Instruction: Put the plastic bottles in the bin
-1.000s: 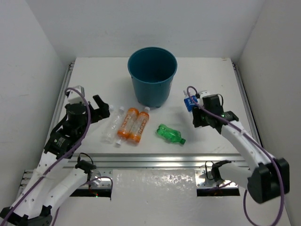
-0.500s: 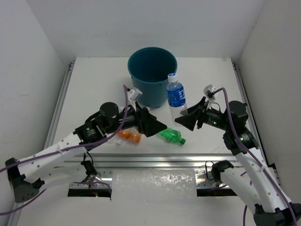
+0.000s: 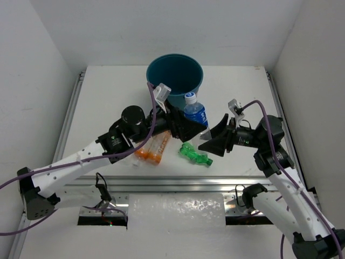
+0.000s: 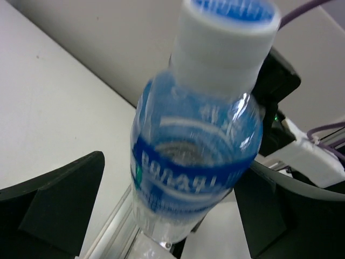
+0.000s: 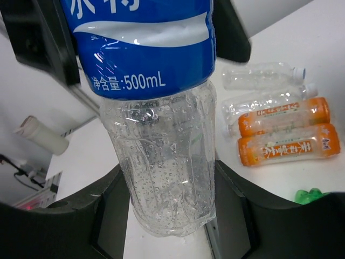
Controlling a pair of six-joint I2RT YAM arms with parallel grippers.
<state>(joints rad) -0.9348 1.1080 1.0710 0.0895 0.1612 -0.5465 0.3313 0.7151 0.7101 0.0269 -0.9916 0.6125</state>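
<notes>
Right pincer (image 5: 167, 208), clamped on the clear blue-labelled plastic bottle (image 3: 194, 114), had tipped it towards eleven o'clock into the wide-apart left pincer (image 4: 161, 208): handover likely

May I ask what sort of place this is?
Probably a robotics lab test cell: white walls box in a table edged with aluminium rails, with orange bottles and a bin staged.

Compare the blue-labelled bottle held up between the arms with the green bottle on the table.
The blue-labelled bottle is raised, tilted near upright, in the right gripper; the green bottle lies on its side on the table, untouched. The blue-labelled bottle is clear; the green bottle is tinted green and looks crumpled. Both are small plastic bottles.
</notes>
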